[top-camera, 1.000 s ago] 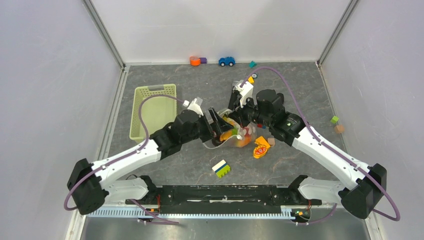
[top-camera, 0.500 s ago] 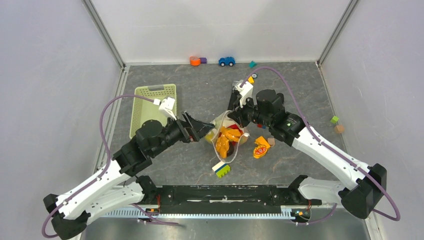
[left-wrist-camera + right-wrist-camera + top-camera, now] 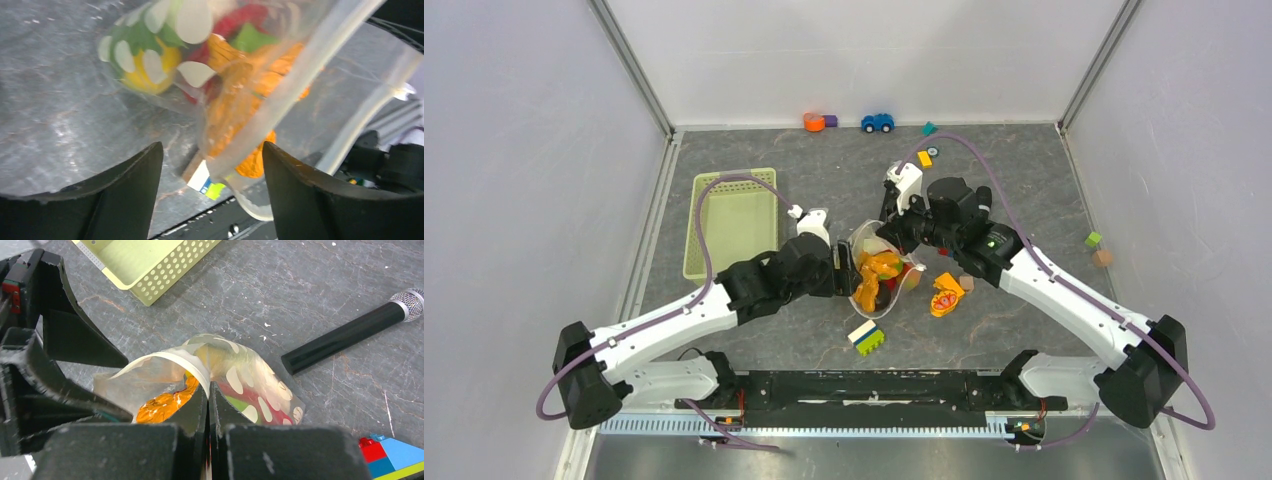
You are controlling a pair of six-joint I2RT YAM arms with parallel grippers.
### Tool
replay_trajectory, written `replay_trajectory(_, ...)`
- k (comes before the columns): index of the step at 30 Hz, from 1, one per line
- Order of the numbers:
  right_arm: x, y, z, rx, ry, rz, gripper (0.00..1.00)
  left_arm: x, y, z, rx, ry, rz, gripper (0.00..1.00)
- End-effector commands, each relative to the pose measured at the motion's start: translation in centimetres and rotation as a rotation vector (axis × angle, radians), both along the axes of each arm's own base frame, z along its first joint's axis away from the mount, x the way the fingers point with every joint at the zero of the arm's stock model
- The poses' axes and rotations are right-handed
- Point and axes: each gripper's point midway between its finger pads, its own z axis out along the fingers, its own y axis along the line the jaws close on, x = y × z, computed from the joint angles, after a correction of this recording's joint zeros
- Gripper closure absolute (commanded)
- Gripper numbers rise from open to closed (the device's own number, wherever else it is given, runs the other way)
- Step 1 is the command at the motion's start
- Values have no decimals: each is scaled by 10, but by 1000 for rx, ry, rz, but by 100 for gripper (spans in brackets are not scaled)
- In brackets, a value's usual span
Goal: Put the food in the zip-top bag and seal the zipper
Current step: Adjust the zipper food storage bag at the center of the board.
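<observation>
No readable text, labels, brands or numbers; zip-top bag [image 3: 250,375] print only pale dots, no lettering

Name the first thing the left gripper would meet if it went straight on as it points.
Most likely the zip-top bag, its zipper lying right ahead between the open jaws; depth is unclear.

left arm [image 3: 684,315] inward, left fingers [image 3: 125,195] apart | right arm [image 3: 1064,295] inward, right fingers [image 3: 185,440] together

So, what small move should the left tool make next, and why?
Probably close the left tool on the zipper strip that runs between its open jaws: the right tool pinches the bag rim, the food is inside, and the mouth gapes.
</observation>
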Motion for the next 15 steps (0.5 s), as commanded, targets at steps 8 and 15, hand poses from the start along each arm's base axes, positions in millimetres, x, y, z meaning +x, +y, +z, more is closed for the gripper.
replay_trajectory(8, 1, 11, 28, 32, -86, 74, 100, 33, 42, 16, 87, -147, 248, 98)
replay_trajectory(15, -39, 32, 44, 129, -217, 385, 33, 30, 85, 18, 58, -182, 427, 98)
